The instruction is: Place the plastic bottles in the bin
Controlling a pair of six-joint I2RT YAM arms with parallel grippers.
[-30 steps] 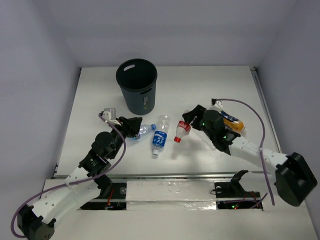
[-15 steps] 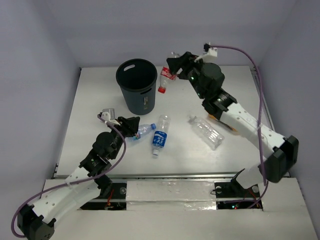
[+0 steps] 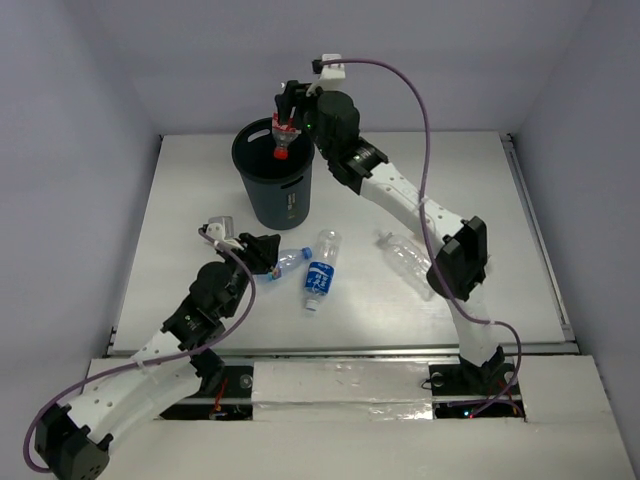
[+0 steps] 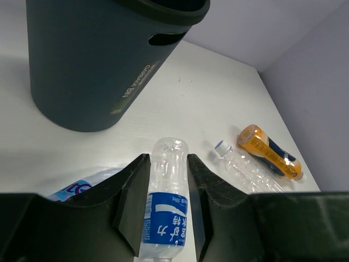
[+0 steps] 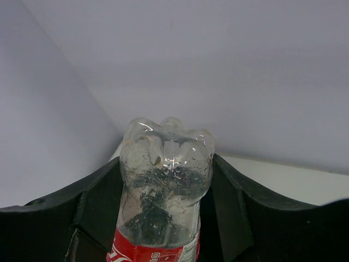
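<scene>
My right gripper (image 3: 285,122) hangs over the mouth of the dark grey bin (image 3: 276,195), shut on a red-labelled bottle (image 3: 283,140) held cap down; the right wrist view shows its clear base (image 5: 165,164) between the fingers (image 5: 98,202). My left gripper (image 3: 268,250) stands open low over the table, holding nothing. A small blue-labelled bottle (image 3: 288,259) lies at its tip, partly under the left finger (image 4: 76,188). A second blue-labelled bottle (image 4: 166,202) lies just beyond the jaws (image 3: 320,268). A clear ribbed bottle (image 3: 412,263) lies to the right. The bin (image 4: 82,65) looms ahead left.
An orange-labelled bottle (image 4: 270,150) lies beyond the ribbed bottle (image 4: 245,169), near the right wall. The right arm (image 3: 400,200) stretches diagonally above the table's right half. White walls close in the table on three sides.
The right arm lifted the red-labelled bottle from the table's middle right and swung it left to above the bin mouth. The left gripper has barely moved.
</scene>
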